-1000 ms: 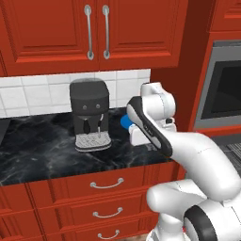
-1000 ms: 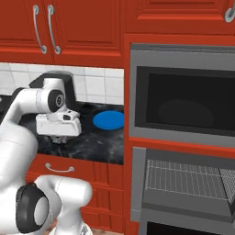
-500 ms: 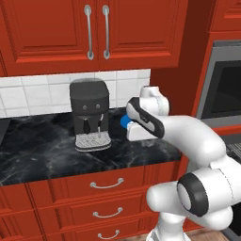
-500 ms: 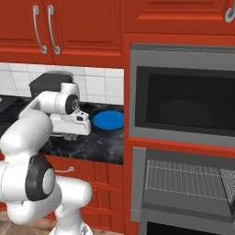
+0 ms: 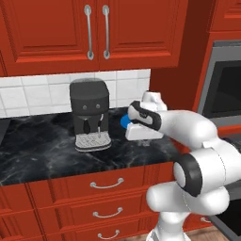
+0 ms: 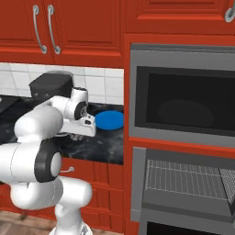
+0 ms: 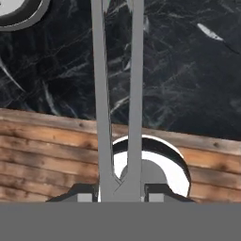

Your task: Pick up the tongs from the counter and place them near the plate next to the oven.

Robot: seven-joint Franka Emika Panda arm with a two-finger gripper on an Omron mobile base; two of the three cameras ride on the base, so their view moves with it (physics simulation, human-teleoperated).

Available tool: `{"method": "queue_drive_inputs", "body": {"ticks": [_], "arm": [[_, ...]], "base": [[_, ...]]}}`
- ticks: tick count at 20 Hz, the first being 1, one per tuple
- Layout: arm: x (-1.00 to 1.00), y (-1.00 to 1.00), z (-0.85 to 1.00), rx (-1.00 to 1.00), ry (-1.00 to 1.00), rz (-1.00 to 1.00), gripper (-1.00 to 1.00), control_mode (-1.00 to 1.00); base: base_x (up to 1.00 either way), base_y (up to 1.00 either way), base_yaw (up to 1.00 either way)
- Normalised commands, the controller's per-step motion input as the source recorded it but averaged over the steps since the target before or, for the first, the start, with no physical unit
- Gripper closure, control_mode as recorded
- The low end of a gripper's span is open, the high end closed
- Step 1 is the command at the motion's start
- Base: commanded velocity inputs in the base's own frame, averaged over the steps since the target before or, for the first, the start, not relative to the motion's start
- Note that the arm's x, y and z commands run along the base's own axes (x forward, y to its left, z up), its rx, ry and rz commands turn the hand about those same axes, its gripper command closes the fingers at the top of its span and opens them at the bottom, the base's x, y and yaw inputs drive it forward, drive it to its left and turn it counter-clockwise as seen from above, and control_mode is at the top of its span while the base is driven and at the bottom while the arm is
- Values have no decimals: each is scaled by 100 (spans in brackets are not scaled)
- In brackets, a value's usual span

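Observation:
The slim silver tongs (image 7: 135, 84) stand up between the dark finger tips of my gripper (image 7: 120, 193), which is shut on their joined end, above the black marble counter (image 7: 188, 70). In the base views my gripper (image 5: 141, 134) (image 6: 82, 134) points down over the counter (image 5: 37, 150) just in front of the blue plate (image 5: 124, 121) (image 6: 110, 120). The hand hides part of the plate in the left base view. The oven (image 6: 183, 105) (image 5: 226, 89) is set in the red cabinetry right of the plate.
A black coffee machine (image 5: 90, 113) (image 6: 50, 87) stands on the counter left of the hand. Red wall cabinets hang above it. A lower oven door (image 6: 183, 183) with a wire rack is open below. Wooden floor (image 7: 47, 155) lies past the counter edge.
The hand has moved right along the counter toward the blue plate, still holding the tongs. The arm's elbow has swung outward.

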Motion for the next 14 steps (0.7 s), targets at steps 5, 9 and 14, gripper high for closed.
{"method": "queue_drive_inputs", "body": {"ticks": [5, 9, 14], "arm": [[66, 0, -28, 3, 0, 2, 100, -100], [65, 6, -24, 1, 0, 0, 100, -100], [58, 15, -25, 0, 0, 0, 100, -100]], "base": [[0, 0, 0], [0, 0, 0], [0, 0, 0]]}}
